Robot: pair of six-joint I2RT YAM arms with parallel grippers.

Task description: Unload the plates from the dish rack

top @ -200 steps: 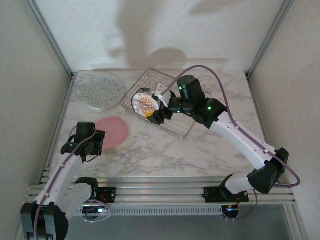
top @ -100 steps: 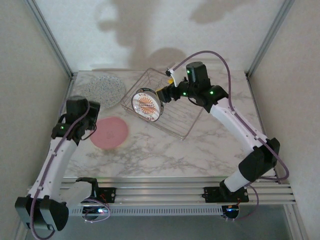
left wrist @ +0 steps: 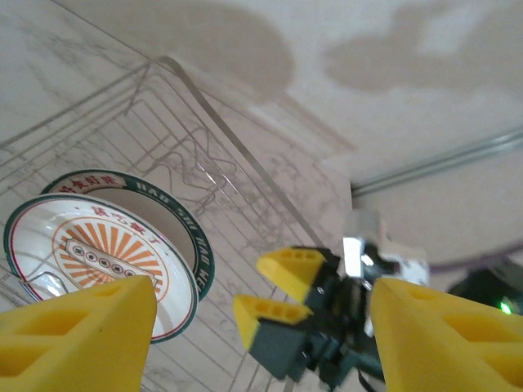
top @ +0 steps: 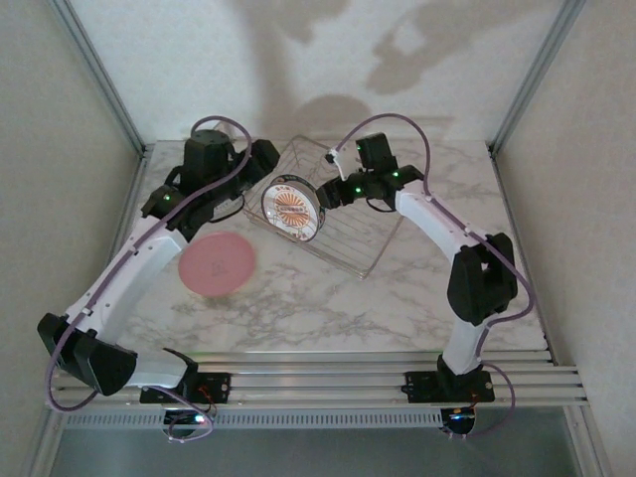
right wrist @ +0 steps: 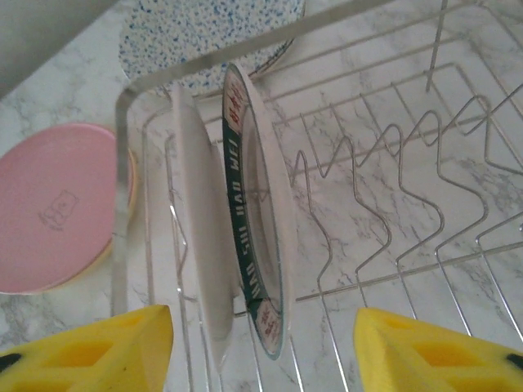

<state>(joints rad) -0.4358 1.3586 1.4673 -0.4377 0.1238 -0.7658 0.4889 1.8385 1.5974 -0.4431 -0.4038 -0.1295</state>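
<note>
Plates first: in the top external view you have the white emblem plate (top: 291, 207) standing on edge in the wire dish rack (top: 360, 245). A pink plate (top: 217, 263) lies flat on the marble counter (top: 328, 308) near the rack's left corner. The left end effector (top: 265, 163) hangs by the rack's far-left side, and the right end effector (top: 326, 192) is just right of the emblem plate. From your left wrist, the left end effector's yellow fingers (left wrist: 73, 327) stand apart and empty, and a second green-rimmed plate (left wrist: 176, 200) sits just behind the emblem plate. From your right wrist, the right end effector's fingers are spread with both upright plates between them, untouched. A speckled plate (right wrist: 204, 33) lies beyond the rack.
</note>
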